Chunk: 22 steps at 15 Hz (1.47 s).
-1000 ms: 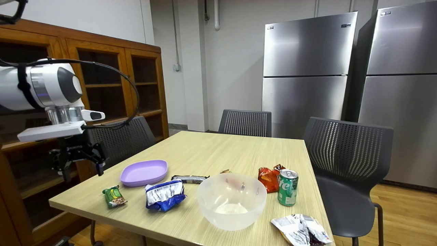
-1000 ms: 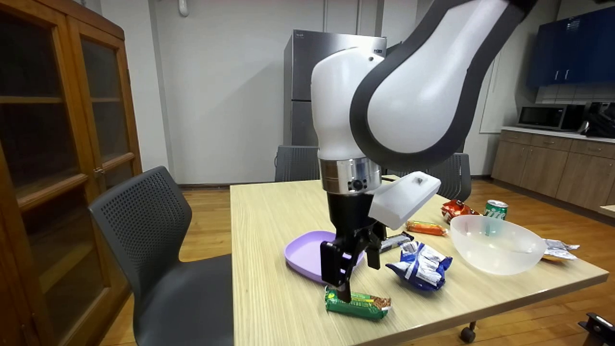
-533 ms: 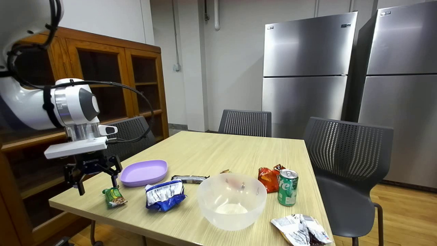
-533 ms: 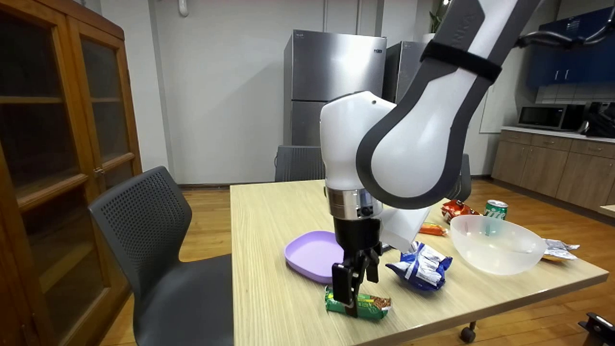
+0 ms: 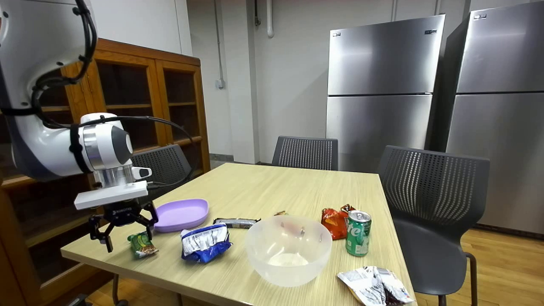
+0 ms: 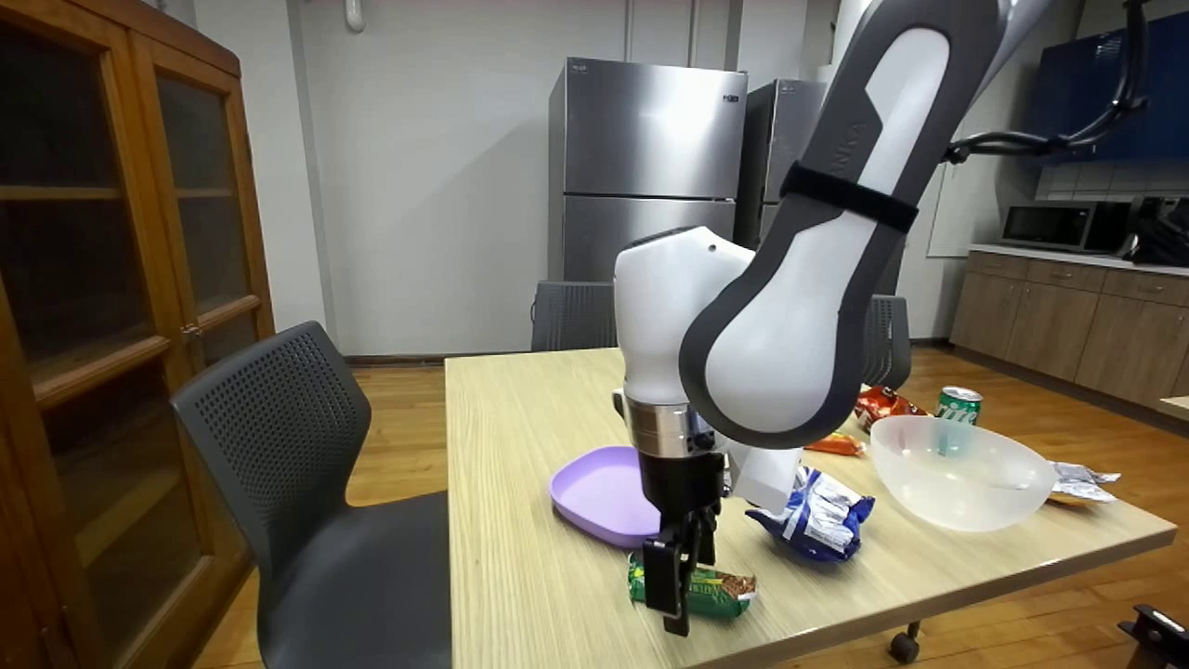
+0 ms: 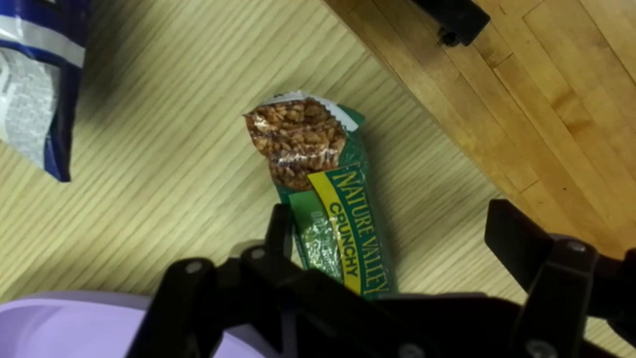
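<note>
My gripper point(image 5: 129, 241) is open and low over the table's near corner, around a green granola bar packet point(image 5: 143, 245). In the wrist view the packet point(image 7: 323, 199) lies between the open fingers point(image 7: 388, 219), much nearer the left finger; whether that finger touches it I cannot tell. The gripper's body hides the packet's lower end there. In an exterior view a finger stands in front of the packet point(image 6: 720, 595). A purple plate point(image 5: 178, 216) lies just behind the gripper; it also shows in the wrist view point(image 7: 74, 323). A blue and silver packet point(image 5: 206, 244) lies beside the green one.
A translucent bowl point(image 5: 289, 259), a green can point(image 5: 358, 233), a red bag point(image 5: 334, 223), a silver wrapper point(image 5: 376, 284) and a dark-wrapped bar point(image 5: 236, 222) stand or lie farther along the table. The table edge runs close to the green packet. A chair point(image 6: 288, 446) stands beside the table.
The gripper has come down and over to the green packet, rightward in an exterior view. It stays open. The packets, plate and bowl have not moved.
</note>
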Motion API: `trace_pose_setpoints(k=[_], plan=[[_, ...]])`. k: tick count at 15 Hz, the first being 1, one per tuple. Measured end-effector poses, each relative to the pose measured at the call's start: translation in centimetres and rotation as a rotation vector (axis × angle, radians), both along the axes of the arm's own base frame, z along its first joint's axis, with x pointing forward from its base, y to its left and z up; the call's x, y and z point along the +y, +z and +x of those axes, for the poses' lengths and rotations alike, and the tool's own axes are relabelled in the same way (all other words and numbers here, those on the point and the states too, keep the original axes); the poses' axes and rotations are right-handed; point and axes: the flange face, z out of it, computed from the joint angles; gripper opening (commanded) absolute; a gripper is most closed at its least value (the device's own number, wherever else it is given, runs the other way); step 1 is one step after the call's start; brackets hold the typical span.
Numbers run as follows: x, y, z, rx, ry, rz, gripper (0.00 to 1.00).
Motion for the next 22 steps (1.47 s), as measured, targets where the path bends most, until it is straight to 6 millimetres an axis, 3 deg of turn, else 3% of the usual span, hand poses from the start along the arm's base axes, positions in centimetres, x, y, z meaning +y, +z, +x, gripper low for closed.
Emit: trace_pose_setpoints(k=[1,8,11,22], plan=[[0.0,-0.3,0.1,0.002,0.010,0.003,0.74],[-0.3,-0.2,0.7,-0.023,0.035,0.026,0.19],[-0.3,-0.2,0.8,-0.027,0.036,0.028,0.01],[0.5,0.1,-0.6,-0.021,0.072,0.022,0.01]])
